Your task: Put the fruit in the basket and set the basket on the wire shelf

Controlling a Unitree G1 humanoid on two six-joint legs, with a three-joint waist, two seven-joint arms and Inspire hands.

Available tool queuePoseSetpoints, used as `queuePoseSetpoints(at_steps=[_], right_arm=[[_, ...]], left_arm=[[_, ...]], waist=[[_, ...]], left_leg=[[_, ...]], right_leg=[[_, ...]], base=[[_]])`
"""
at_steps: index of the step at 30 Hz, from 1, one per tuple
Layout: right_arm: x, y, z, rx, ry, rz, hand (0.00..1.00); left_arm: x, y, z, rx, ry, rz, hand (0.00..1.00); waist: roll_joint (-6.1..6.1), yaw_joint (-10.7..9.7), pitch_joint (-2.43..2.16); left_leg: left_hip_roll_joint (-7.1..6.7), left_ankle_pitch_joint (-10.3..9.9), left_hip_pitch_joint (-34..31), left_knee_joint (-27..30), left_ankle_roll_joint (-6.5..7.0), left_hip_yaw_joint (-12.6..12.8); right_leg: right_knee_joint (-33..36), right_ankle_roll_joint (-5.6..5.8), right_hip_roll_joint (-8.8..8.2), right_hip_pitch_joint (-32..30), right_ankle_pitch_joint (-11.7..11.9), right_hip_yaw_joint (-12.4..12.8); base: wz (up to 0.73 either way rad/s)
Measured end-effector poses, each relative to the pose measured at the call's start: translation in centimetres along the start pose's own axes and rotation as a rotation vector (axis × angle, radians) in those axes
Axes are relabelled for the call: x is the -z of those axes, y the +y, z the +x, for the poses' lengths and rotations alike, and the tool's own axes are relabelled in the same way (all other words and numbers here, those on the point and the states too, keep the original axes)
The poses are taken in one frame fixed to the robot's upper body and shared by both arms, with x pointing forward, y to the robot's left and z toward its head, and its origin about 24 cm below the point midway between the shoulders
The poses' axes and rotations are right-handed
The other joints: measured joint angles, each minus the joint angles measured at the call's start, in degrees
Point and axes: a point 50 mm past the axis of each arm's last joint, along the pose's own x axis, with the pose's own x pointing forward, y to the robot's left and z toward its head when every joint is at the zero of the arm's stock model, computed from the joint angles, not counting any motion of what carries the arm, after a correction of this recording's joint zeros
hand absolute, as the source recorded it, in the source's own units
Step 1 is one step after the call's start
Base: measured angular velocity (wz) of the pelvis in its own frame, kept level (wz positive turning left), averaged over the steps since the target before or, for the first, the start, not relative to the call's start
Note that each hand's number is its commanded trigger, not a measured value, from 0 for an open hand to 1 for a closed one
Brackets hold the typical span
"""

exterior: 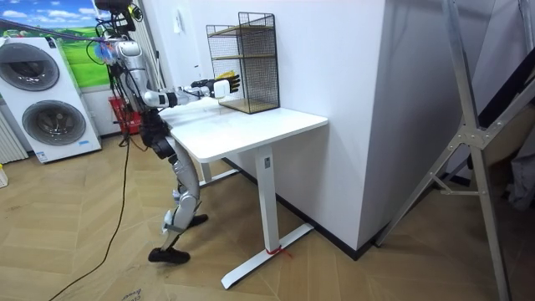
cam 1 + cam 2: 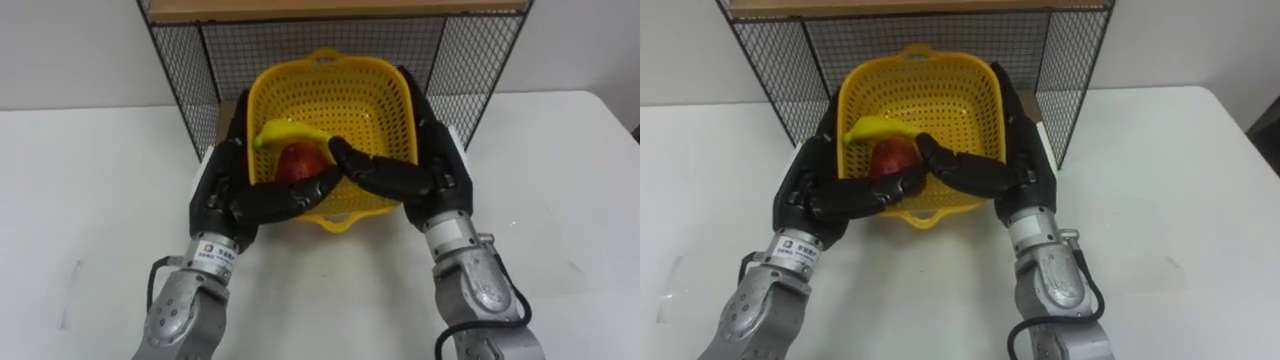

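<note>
**Left eye:** yellow basket is at the open front of the wire shelf. Its far rim is in betw. the shelf's mesh side walls and its near handle pokes out toward the robot. Inside are a banana, lying toward the shelf's left wall, and a red fruit just in front of it, touching.
- Left hand is open around the basket's left wall: fingers along the outside, thumb hooked over the near rim.
- Right hand is likewise open around the right wall, thumb tip next to the red fruit.
- The two thumbs nearly meet at front centre.
- Can't tell if the basket rests on the shelf floor or is held up.
- The shelf stands on a white desk.

**Right eye:** same layout. A wood board tops the shelf level above the basket.

**Room view:** robot stands at the desk end facing the shelf's open front, leaning fwd. Both arms are stretched to the shelf's lower level. The shelf is at the desk's back, by the wall. Washing machines are well apart from the shelf, at the room view's left. A red crate is betw. them and the robot.
</note>
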Motion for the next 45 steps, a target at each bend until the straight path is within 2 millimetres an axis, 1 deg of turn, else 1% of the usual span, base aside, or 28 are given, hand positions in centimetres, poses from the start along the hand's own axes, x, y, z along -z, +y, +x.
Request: queuePoseSetpoints(at_steps=[1, 2, 3, 4, 5, 6, 7, 11, 14, 16, 20, 21, 24, 27, 30, 32, 33, 34, 35, 36, 37, 38, 41, 44, 45], right_arm=[[0.1, -0.1, -0.1, 0.002, 0.007, -0.005, 0.0], [0.3, -0.1, -0.1, 0.004, 0.012, -0.004, 0.0], [0.3, -0.1, -0.1, 0.005, 0.016, -0.004, 0.0], [0.5, -0.2, -0.1, 0.009, 0.022, -0.003, 0.0], [0.8, -0.4, -0.2, 0.016, 0.034, -0.001, 0.0], [0.9, -0.4, -0.2, 0.019, 0.04, -0.002, 0.0], [1.1, -0.5, -0.2, 0.022, 0.048, -0.002, 0.0], [1.6, -1.1, -0.3, 0.036, 0.08, -0.01, 0.0], [1.6, -1.2, -0.3, 0.037, 0.08, -0.008, 0.0], [1.6, -1.1, -0.3, 0.036, 0.08, -0.003, 0.0], [1.7, -1.1, -0.3, 0.038, 0.082, 0.003, 0.0], [1.7, -1.1, -0.3, 0.039, 0.082, 0.003, 0.0], [1.6, -1.2, -0.1, 0.05, 0.088, 0.003, 0.0], [1.0, -1.4, 0.5, 0.067, 0.067, -0.003, 0.0], [0.0, -1.8, 1.7, 0.092, 0.045, 0.01, 0.0], [-0.8, -1.9, 3.1, 0.109, 0.036, 0.026, 0.0], [-1.0, -2.0, 3.5, 0.114, 0.035, 0.026, 0.0], [-1.3, -2.2, 4.4, 0.122, 0.037, 0.027, 0.0], [-1.5, -2.3, 4.8, 0.127, 0.041, 0.024, 0.0], [-1.7, -2.3, 5.5, 0.134, 0.052, 0.015, 0.0], [-2.1, -2.3, 6.1, 0.14, 0.058, 0.006, 0.0], [-2.3, -2.2, 6.5, 0.141, 0.061, 0.007, 0.0], [-3.3, -1.9, 8.9, 0.154, 0.103, 0.053, 0.0], [-4.3, -1.8, 10.6, 0.181, 0.125, 0.052, 0.0], [-4.5, -1.7, 10.9, 0.179, 0.127, 0.05, 0.0]], left_arm=[[0.0, 0.0, 0.0, -0.005, 0.001, 0.0, 0.0], [0.1, 0.0, 0.0, -0.006, 0.003, 0.001, 0.0], [0.1, 0.1, 0.0, -0.006, 0.004, 0.002, 0.0], [0.2, 0.1, 0.0, -0.006, 0.007, 0.002, 0.0], [0.4, 0.0, 0.0, -0.007, 0.017, -0.001, 0.0], [0.5, 0.1, -0.1, -0.008, 0.021, 0.0, 0.0], [0.6, 0.1, -0.1, -0.01, 0.026, 0.004, 0.0], [1.0, 0.1, -0.2, -0.001, 0.043, 0.029, 0.0], [1.0, 0.1, -0.2, 0.003, 0.045, 0.03, 0.0], [0.9, 0.1, -0.2, 0.005, 0.046, 0.031, 0.0], [0.9, 0.1, -0.2, 0.005, 0.046, 0.03, 0.0], [0.9, 0.1, -0.2, 0.005, 0.046, 0.03, 0.0], [0.9, 0.1, -0.1, 0.004, 0.053, 0.031, 0.0], [0.6, -0.1, 0.5, 0.017, 0.046, 0.037, 0.0], [-0.1, -0.2, 1.7, 0.029, 0.039, 0.049, 0.0], [-0.7, -0.5, 3.1, 0.047, 0.04, 0.059, 0.0], [-0.9, -0.6, 3.4, 0.046, 0.036, 0.06, 0.0], [-1.2, -0.6, 4.3, 0.04, 0.033, 0.061, 0.0], [-1.3, -0.7, 4.8, 0.036, 0.035, 0.063, 0.0], [-1.5, -0.8, 5.7, 0.026, 0.045, 0.071, 0.0], [-1.8, -1.0, 6.6, 0.019, 0.053, 0.077, 0.0], [-2.0, -1.1, 7.0, 0.014, 0.056, 0.078, 0.0], [-3.0, -1.0, 9.3, -0.044, 0.089, 0.065, 0.0], [-4.0, -1.1, 11.2, -0.08, 0.097, 0.048, 0.0], [-4.2, -1.0, 11.5, -0.087, 0.099, 0.047, 0.0]], waist=[[0.45, 0.1, 0.27], [0.73, 0.29, 0.45], [0.71, 0.35, 0.44], [0.6, 0.24, 0.38], [0.81, 0.05, -0.08], [0.92, 0.18, -0.39], [1.37, 0.44, -0.63], [1.14, 1.0, -0.56], [1.1, 1.09, -0.55], [1.18, 1.02, -0.59], [1.21, 1.01, -0.6], [1.24, 1.02, -0.58], [1.44, 0.85, -0.62], [1.7, 0.52, -0.59], [1.76, 0.58, -0.57], [1.76, 0.46, -0.57], [1.76, 0.47, -0.57], [1.75, 0.47, -0.57], [1.72, 0.46, -0.57], [1.7, 0.41, -0.54], [1.69, 0.49, -0.55], [1.69, 0.56, -0.55], [1.69, 0.73, -0.56], [1.67, 1.15, -0.56], [1.67, 1.2, -0.56]], left_leg=[[0.33, 0.47, 0.42, -1.13, 0.13, -0.12], [0.42, 1.03, 0.96, -2.09, 0.15, -0.22], [0.41, 1.19, 1.19, -2.33, 0.11, -0.21], [0.36, 1.25, 1.59, -2.35, 0.02, -0.19], [0.45, 1.54, 1.84, -2.44, -0.58, -0.3], [0.58, 1.67, 1.84, -2.7, -0.79, -0.27], [1.17, 2.06, 2.06, -3.39, -1.2, -0.35], [2.4, 3.97, 4.73, -7.19, -2.01, -0.35], [2.97, 4.4, 5.67, -8.09, -2.22, -0.04], [3.47, 4.45, 5.94, -8.14, -2.34, -0.15], [3.95, 4.54, 5.73, -8.41, -2.45, -0.03], [3.96, 4.54, 5.7, -8.41, -2.45, -0.03], [3.97, 4.55, 5.72, -8.41, -2.46, -0.11], [3.98, 4.65, 5.99, -8.54, -2.48, -0.46], [3.93, 5.22, 6.53, -9.37, -2.27, -0.4], [3.94, 5.29, 7.02, -9.65, -2.43, -0.5], [3.9, 5.36, 7.15, -9.83, -2.52, -0.5], [3.86, 5.52, 7.38, -10.16, -2.63, -0.48], [3.84, 5.64, 7.56, -10.33, -2.59, -0.49], [3.84, 5.9, 7.96, -10.67, -2.48, -0.55], [3.8, 6.23, 8.04, -11.12, -2.5, -0.53], [3.79, 6.38, 8.04, -11.36, -2.54, -0.53], [3.81, 6.94, 8.39, -12.23, -2.71, -0.52], [3.76, 7.41, 8.62, -13.05, -2.78, -0.46], [3.73, 7.52, 8.65, -13.21, -2.79, -0.47]], right_leg=[[-2.86, 0.29, 1.11, 0.01, -1.46, -0.05], [-7.0, 0.28, 2.3, -0.13, -2.79, -0.19], [-9.53, 0.36, 2.92, -0.11, -3.37, -0.26], [-14.27, 0.15, 4.35, 0.12, -3.64, -0.75], [-17.16, 0.13, 4.99, 1.21, -3.38, -1.81], [-18.93, 0.36, 5.29, 1.95, -3.26, -1.86], [-21.34, 0.4, 6.24, 2.86, -2.3, -2.02], [-27.62, -0.29, 8.09, 6.4, 0.21, -2.52], [-29.62, -0.44, 8.79, 7.69, 1.07, -2.5], [-31.53, -0.22, 9.48, 8.77, 1.73, -2.56], [-33.52, -0.66, 9.95, 9.26, 3.12, -2.83], [-33.59, -0.82, 9.98, 9.26, 3.27, -2.83], [-33.7, -0.8, 10.05, 9.37, 3.3, -2.75], [-34.74, -0.73, 10.32, 10.13, 3.73, -2.84], [-35.11, -0.82, 10.35, 10.41, 4.06, -2.59], [-35.58, -0.79, 10.47, 11.0, 4.15, -2.62], [-35.59, -0.79, 10.46, 11.04, 4.16, -2.58], [-35.6, -0.79, 10.45, 11.1, 4.18, -2.52], [-35.68, -0.82, 10.45, 11.25, 4.21, -2.53], [-36.38, -0.94, 10.48, 11.95, 4.52, -2.97], [-36.57, -1.04, 10.44, 11.96, 4.66, -3.22], [-36.6, -1.08, 10.44, 11.86, 4.7, -3.23], [-36.69, -1.31, 10.49, 11.82, 4.95, -3.18], [-36.68, -1.44, 10.46, 11.84, 5.03, -3.16], [-36.68, -1.47, 10.44, 11.82, 5.06, -3.15]], base=[[-0.08], [-0.06], [-0.03], [0.0], [0.0], [-0.03], [-0.07], [-0.03], [-0.05], [0.0], [-0.04], [0.0], [0.0], [0.05], [-0.02], [0.0], [0.0], [0.0], [0.05], [0.1], [0.09], [0.0], [0.0], [0.0], [0.0]])
